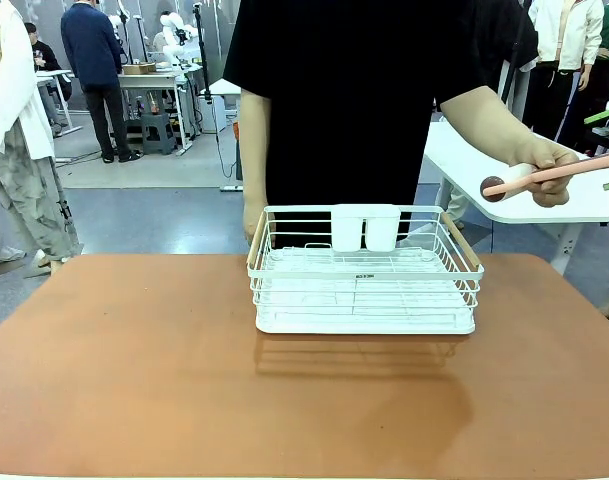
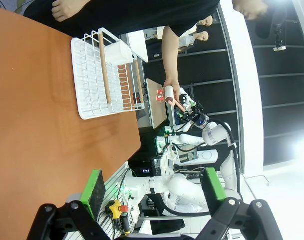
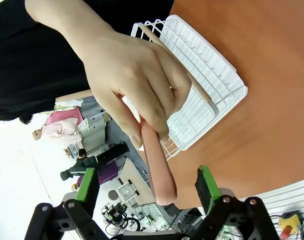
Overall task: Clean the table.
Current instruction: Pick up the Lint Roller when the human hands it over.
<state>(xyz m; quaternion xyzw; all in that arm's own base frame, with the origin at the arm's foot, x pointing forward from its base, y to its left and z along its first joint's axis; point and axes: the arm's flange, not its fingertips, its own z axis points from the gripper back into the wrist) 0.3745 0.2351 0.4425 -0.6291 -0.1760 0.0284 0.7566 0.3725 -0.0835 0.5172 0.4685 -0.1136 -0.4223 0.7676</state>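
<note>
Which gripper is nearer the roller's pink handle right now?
Right. The handle ends between the open jaws of the right gripper; the left gripper is far off, past the rack.

You have a white wire rack (image 1: 365,290) sitting mid-scene toward the far side, squared to you, with wooden handles (image 1: 463,241) along its left and right ends. Two white cups (image 1: 347,228) hang side by side on its far rail. A person in a black shirt (image 1: 354,100) stands just behind the rack. Far right there's a smaller white-topped table (image 1: 464,165). Far left, well back, someone in a dark blue jacket (image 1: 92,50) faces a cluttered workbench (image 1: 159,85) - and another figure in pale clothes (image 1: 14,150) stands at the left edge.
</note>
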